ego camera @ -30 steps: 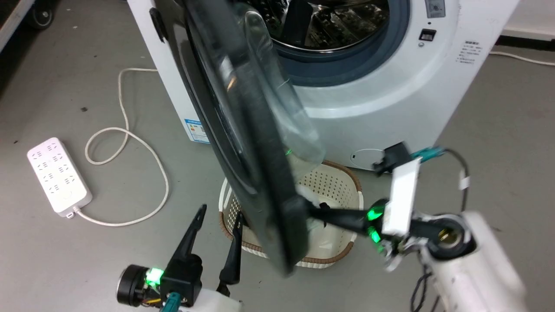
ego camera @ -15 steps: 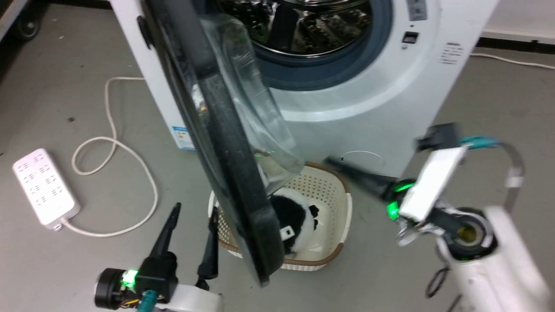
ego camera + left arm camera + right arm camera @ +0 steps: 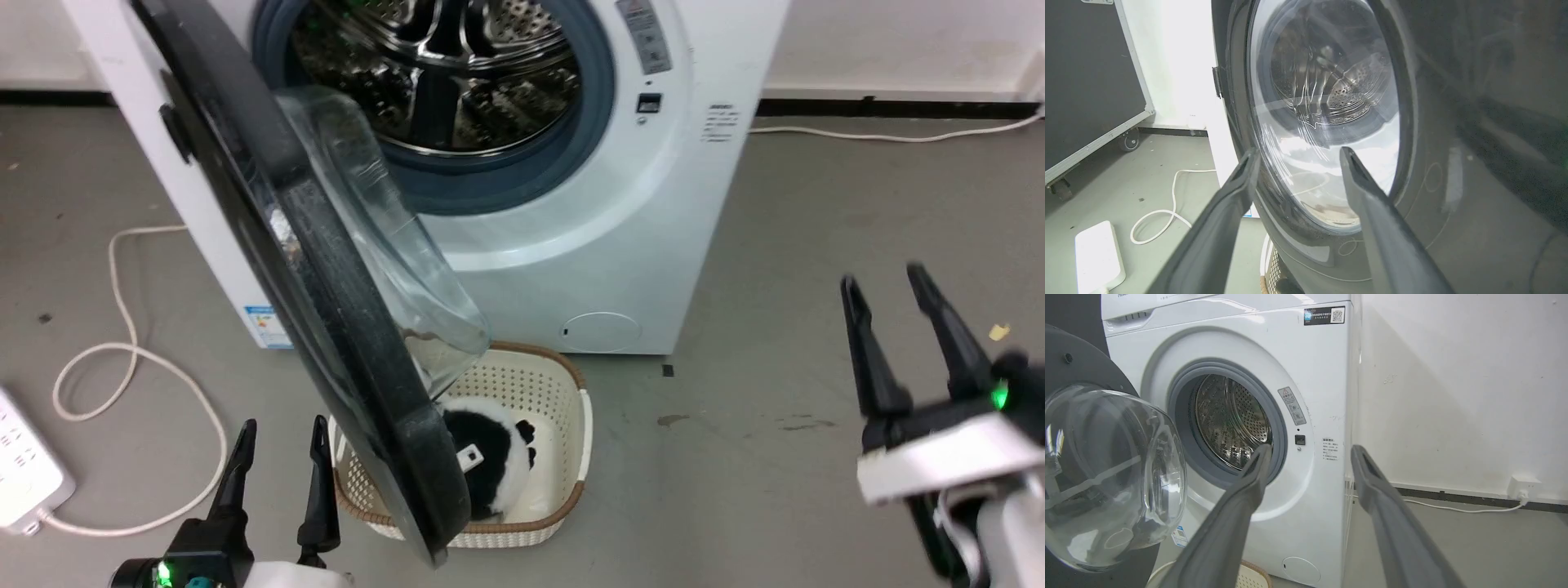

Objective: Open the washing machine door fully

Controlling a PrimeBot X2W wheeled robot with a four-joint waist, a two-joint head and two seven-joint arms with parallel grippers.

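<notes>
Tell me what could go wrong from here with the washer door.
The washing machine door stands partway open and unheld: the left gripper and right gripper are both open, gripping nothing, so it may swing shut. The left gripper sits beside its outer face, where a wider swing could hit it.

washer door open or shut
Open: the door stands angled out from the washer, leaving the steel drum uncovered.
</notes>
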